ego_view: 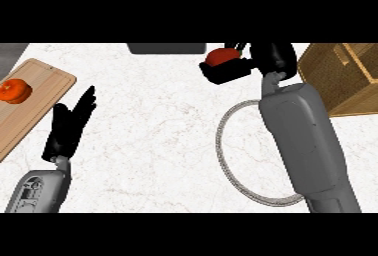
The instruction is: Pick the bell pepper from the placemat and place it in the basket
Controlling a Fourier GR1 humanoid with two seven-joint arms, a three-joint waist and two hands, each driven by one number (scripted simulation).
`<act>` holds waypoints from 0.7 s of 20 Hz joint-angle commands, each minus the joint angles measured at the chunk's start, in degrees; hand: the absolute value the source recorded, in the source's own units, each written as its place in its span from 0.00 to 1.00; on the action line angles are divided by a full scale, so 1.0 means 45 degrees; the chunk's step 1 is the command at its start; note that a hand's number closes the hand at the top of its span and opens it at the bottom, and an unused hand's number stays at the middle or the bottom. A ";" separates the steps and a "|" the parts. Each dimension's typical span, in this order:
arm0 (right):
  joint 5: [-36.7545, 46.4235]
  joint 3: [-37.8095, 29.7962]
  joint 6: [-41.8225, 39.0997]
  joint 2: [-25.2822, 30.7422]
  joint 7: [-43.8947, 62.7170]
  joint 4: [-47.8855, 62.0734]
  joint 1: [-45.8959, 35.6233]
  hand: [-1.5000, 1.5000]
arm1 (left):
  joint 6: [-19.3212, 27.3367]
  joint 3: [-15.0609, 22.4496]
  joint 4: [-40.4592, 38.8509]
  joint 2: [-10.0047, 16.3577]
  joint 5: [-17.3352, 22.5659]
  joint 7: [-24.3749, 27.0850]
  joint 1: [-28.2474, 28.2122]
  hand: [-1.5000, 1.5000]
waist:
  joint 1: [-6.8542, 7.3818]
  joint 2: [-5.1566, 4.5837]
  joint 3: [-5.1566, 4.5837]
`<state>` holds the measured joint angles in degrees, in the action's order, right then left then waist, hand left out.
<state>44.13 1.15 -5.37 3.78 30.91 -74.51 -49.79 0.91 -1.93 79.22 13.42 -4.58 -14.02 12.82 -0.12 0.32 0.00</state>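
Right hand point(232, 70) grasping the bell pepper point(219, 56).
Held just left of the basket point(347, 80); left hand point(70, 125) relaxed, well left of it.

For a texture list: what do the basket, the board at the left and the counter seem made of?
The basket is probably woven wicker, tan and matte, with a fine criss-cross weave. The board looks like light wood, with grain lines along its length. The counter looks like white marble or a lookalike, judging by faint veins.
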 commanded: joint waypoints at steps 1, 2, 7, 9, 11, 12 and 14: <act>-0.0574 -0.0973 -0.0530 0.0363 0.1364 -0.1660 -0.1234 1.00 | -0.0395 -0.0350 0.0073 0.0383 0.0245 0.0467 -0.0437 0.50 | -0.0018 0.0013 -0.0007; -0.0405 -0.1060 -0.0690 0.0429 0.1963 -0.1419 -0.2035 1.00 | 0.0093 -0.0051 -0.0255 -0.0183 -0.0089 0.0605 -0.0354 0.50 | 0.0005 -0.0022 -0.0011; -0.0753 -0.1907 -0.1377 0.1110 0.3492 -0.1577 -0.3953 1.00 | -0.0281 -0.0106 0.0027 0.0143 -0.0074 0.0367 -0.0341 0.50 | 0.0086 -0.0014 -0.0009; -0.1284 -0.2679 -0.1623 0.2146 0.2368 -0.0534 -0.3987 1.00 | -0.0006 -0.0012 -0.0066 -0.0240 -0.0164 0.0064 0.0008 0.50 | 0.0097 -0.0061 -0.0004; -0.1206 -0.2787 -0.2105 0.2339 0.3666 -0.0268 -0.5413 1.00 | 0.0100 -0.0158 0.0043 -0.0146 -0.0195 0.0096 0.0219 0.50 | 0.0112 -0.0043 -0.0009; -0.0798 -0.2676 -0.1598 0.2537 0.3192 0.0460 -0.5605 1.00 | 0.0080 0.0109 -0.0064 -0.0269 -0.0426 0.0435 -0.0124 0.50 | 0.0165 -0.0074 -0.0010; -0.0823 -0.2856 -0.1479 0.2854 0.2989 0.0761 -0.5732 1.00 | 0.0159 -0.0310 -0.1158 -0.0164 -0.0356 0.0032 0.1363 0.50 | 0.0025 -0.0110 -0.0012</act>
<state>40.11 -10.31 -12.19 13.98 43.96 -74.42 -71.64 1.12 -2.20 78.43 12.64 -5.75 -13.27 13.71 0.36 0.04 -0.04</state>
